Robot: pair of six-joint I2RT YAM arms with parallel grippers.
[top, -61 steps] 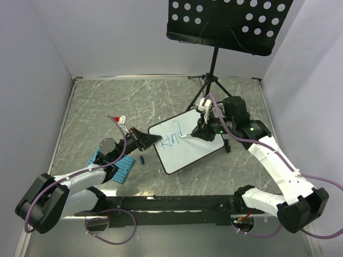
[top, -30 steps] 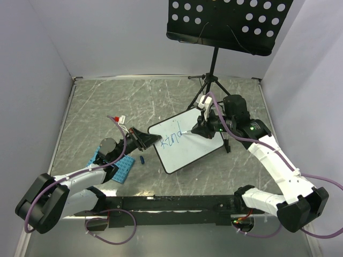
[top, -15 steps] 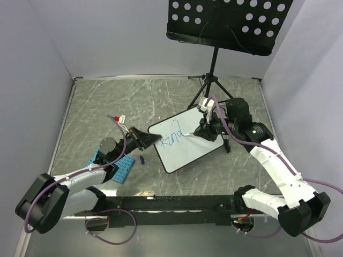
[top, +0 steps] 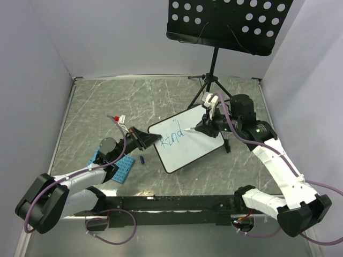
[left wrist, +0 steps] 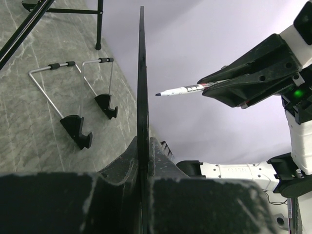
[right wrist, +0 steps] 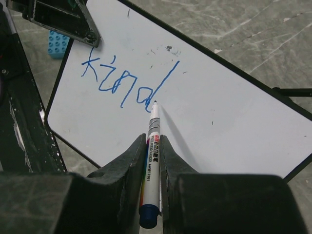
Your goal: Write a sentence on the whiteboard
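Currently the left gripper (top: pixel 149 140) clamps the small white dark-rimmed whiteboard (top: pixel 190 151) mid-table (top: pixel 96 107); the right gripper (right wrist: pixel 153 143) pinches a white marker (right wrist: pixel 154 122) (tip just off blue handwritten "kind" (right wrist: pixel 117 83)). Hard pressing could twist the board loose.

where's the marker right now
Right wrist view: the marker is held in the right gripper, its tip by the end of the blue writing on the whiteboard.

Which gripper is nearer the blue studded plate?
Left. Left gripper, clamping the whiteboard edge, sits just past the blue studded plate; right gripper, holding the marker, is across the board.
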